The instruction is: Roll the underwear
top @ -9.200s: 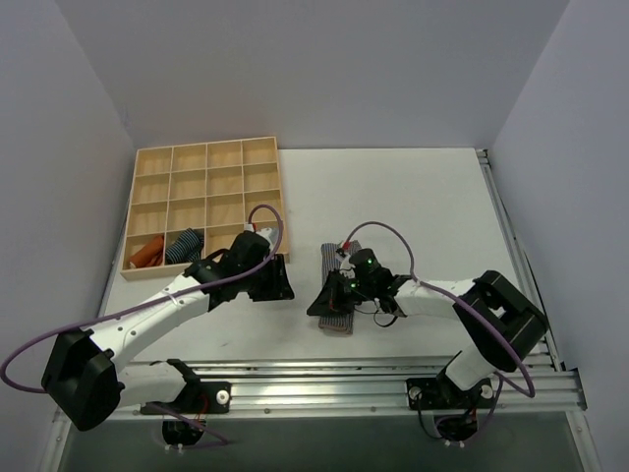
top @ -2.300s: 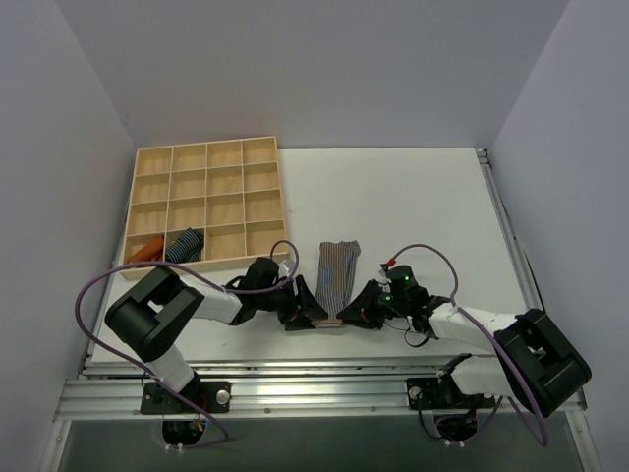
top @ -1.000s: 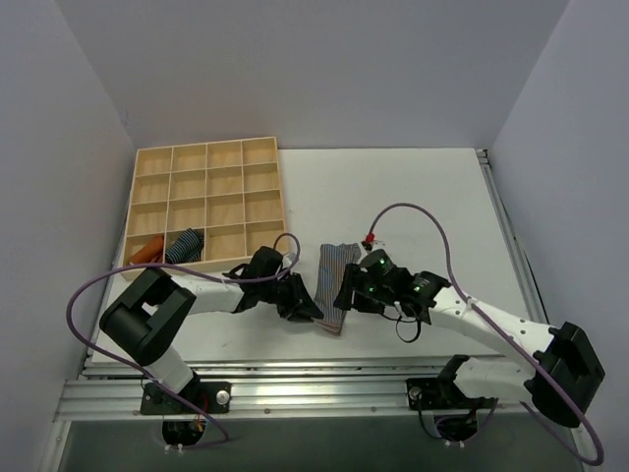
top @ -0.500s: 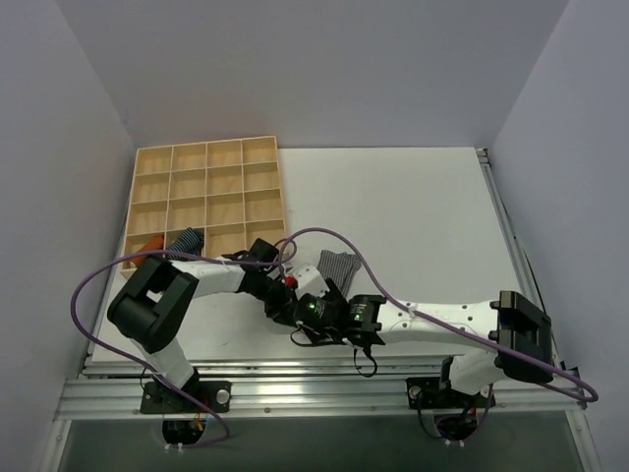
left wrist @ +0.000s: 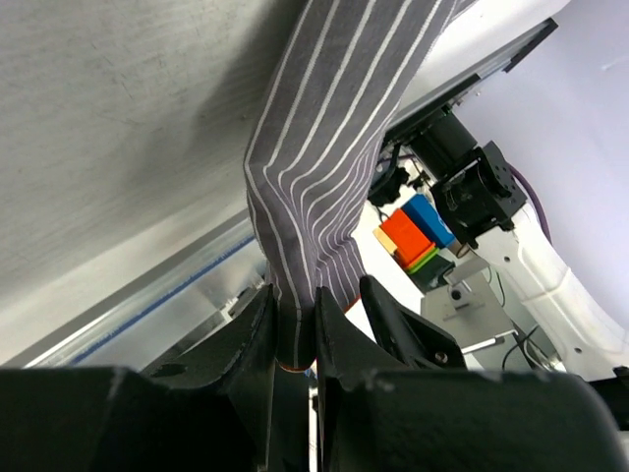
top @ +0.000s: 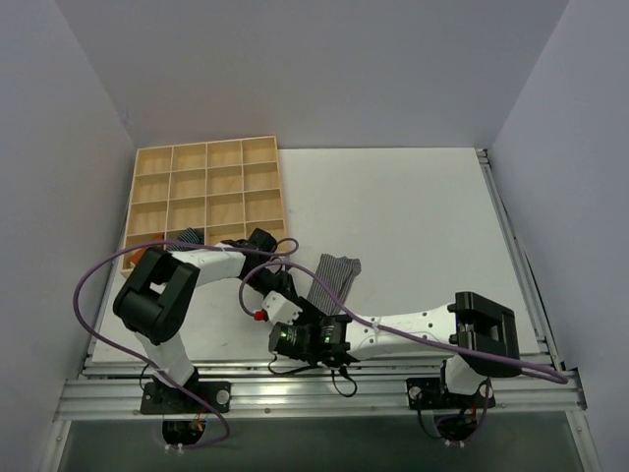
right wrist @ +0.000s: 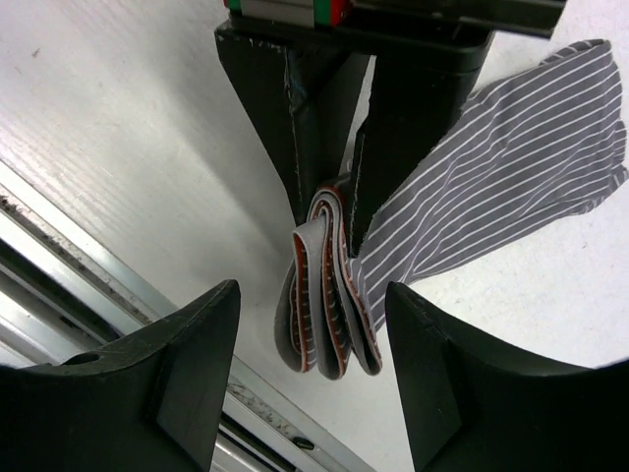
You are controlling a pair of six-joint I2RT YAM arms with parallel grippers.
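Left gripper is clenched tight on the bunched, folded end of the underwear, near the front edge of the table. Right gripper gapes wide, fingers either side of that fold. The striped cloth trails away across the tabletop.

Plain white counter, two things on it
Pale wooden grid tray sits far left; grey white-striped cloth underwear lies mid-counter toward the near edge, its near end folded in layers.
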